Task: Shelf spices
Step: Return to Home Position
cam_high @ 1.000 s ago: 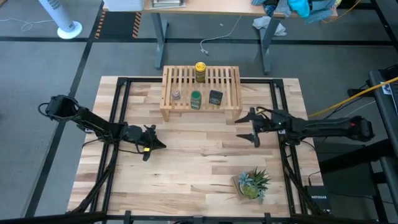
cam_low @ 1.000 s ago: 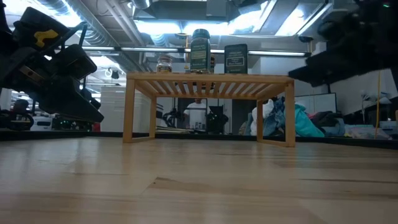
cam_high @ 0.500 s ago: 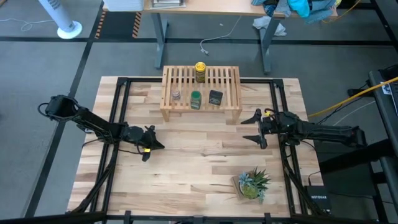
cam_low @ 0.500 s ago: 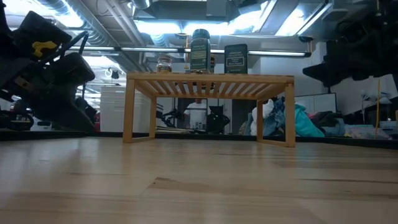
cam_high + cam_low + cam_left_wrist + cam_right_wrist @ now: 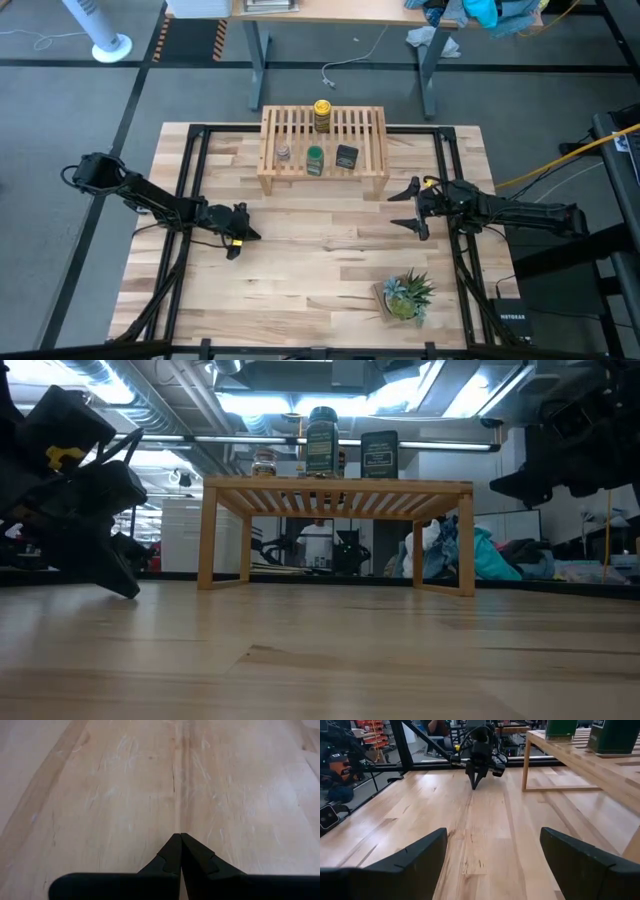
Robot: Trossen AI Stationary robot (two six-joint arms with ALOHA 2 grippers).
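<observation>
The low light-wood shelf point(image 5: 323, 150) stands at the table's far middle on its short legs. On its slatted top stand the spices: a yellow-lidded jar point(image 5: 322, 113) at the back, and in front of it a small grey-topped jar point(image 5: 284, 153), a green-lidded jar point(image 5: 315, 159) and a black tin point(image 5: 347, 155). My left gripper point(image 5: 240, 240) is low over the left half of the table, tipped downward, shut and holding nothing point(image 5: 180, 842). My right gripper point(image 5: 405, 208) hovers right of the shelf's near right leg, open and holding nothing point(image 5: 492, 855).
A small potted green plant point(image 5: 405, 295) stands near the table's front right. Black frame rails point(image 5: 190, 200) run along both sides of the butcher-block top. Bare wood point(image 5: 320, 250) lies between the two grippers and in front of the shelf.
My right gripper has drawn back toward the table's right edge, away from the shelf, and sunk a little, still open. My left gripper has tipped its shut fingertips further down toward the tabletop. The spices and shelf have kept still.
</observation>
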